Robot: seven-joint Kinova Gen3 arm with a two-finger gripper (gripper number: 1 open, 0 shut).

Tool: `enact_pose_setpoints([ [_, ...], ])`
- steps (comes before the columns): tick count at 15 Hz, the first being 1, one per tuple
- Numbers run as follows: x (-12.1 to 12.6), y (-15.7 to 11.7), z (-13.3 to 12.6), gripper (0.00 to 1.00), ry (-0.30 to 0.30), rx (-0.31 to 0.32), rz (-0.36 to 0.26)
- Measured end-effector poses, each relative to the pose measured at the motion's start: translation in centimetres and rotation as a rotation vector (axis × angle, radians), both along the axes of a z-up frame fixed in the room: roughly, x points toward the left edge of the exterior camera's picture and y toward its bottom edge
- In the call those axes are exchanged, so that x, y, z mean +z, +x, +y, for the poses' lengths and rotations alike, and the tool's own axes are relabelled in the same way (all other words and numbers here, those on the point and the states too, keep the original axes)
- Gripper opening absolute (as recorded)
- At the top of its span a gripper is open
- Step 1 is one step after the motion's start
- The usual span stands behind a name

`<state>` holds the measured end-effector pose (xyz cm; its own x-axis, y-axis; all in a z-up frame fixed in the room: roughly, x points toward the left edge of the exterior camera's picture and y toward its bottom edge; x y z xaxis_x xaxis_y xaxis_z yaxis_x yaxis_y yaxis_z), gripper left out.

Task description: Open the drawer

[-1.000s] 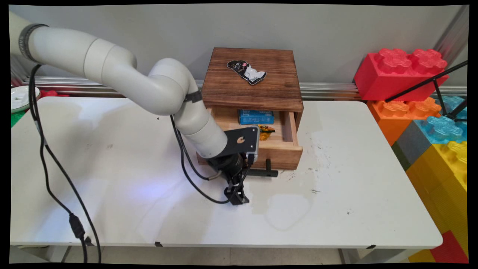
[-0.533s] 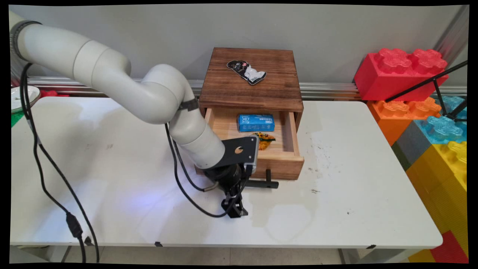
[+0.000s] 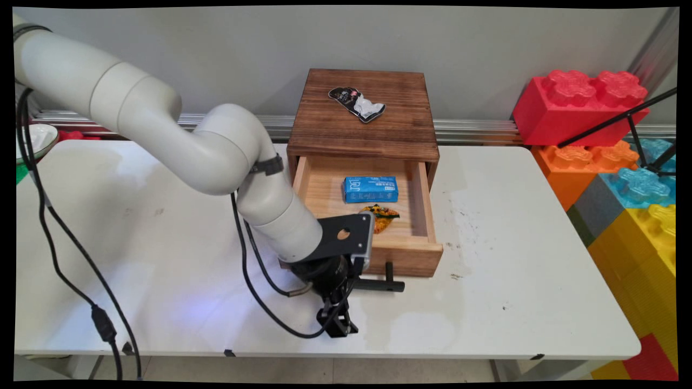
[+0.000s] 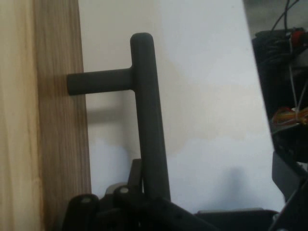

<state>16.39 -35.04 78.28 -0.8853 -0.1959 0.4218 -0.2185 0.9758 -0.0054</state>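
Table (image 3: 486, 302) white, stained near the front edge. Gripper (image 4: 144, 195) low over the table, just in front of the drawer (image 3: 411, 256), pointing down across the bar of the black T-handle (image 4: 147, 110). In the hand view the bar runs down into the linkage and its near end is lost there. Fingers look clamped on that end of the bar, though the contact itself is mostly hidden. Handle stem goes into the drawer front; the bar lies parallel to the front and clear of the table. Drawer stands well out of the cabinet (image 3: 367, 127), front board close to the table's near half. Judgement: the grip sits at one end of the bar, off the stem, so any force should run straight along the drawer's travel. A sideways pull could skew the drawer or slip the bar. Keep the wrist level so nothing scrapes the table. Inside the drawer: orange-yellow packet (image 3: 385, 213) near the front, partly behind the wrist plate, and blue box (image 3: 371, 189) just behind it. On the cabinet top, a black-and-white wrapper (image 3: 357, 102). Far right, big toy bricks (image 3: 581, 102); far left, a bowl (image 3: 32, 140).
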Motion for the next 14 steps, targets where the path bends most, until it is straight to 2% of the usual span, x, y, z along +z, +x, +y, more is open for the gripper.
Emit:
enact_pose_setpoints([
  [14, 0.2, -0.7, 2.9, 1.00, 0.029, -0.013, 0.019],
])
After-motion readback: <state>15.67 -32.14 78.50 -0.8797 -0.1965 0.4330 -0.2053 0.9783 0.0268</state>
